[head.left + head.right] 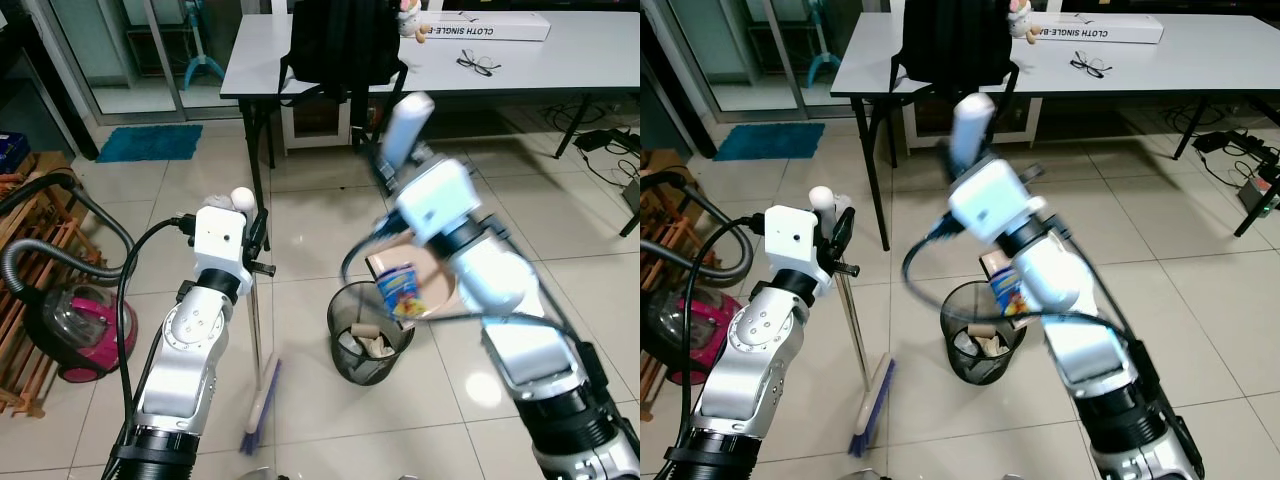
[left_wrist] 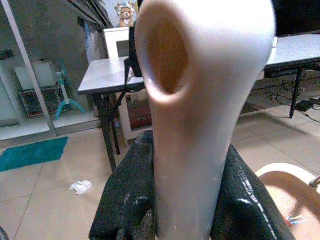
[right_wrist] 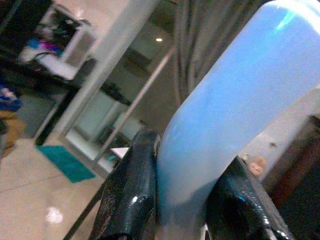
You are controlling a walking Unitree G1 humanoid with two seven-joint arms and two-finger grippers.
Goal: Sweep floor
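From the left eye view, the left gripper (image 1: 250, 222) is clamped round the thin metal pole of a purple-bristled broom (image 1: 260, 400), whose head rests on the tiled floor (image 1: 330, 215) beside the black mesh waste bin (image 1: 368, 345). The right gripper (image 1: 395, 160) lifts the pale handle of a beige plastic dustpan (image 1: 432, 285), tipped over the bin with a blue snack wrapper (image 1: 402, 290) sliding off.

The right eye view is blurred around that arm; the wrapper probably sits above the bin's rim. A tilt too far sideways could drop it on the tiles.

In the left wrist view, both fingers (image 2: 125, 200) squeeze the broom's white grip.

In the right wrist view, the fingers (image 3: 132, 190) are closed on the dustpan handle.
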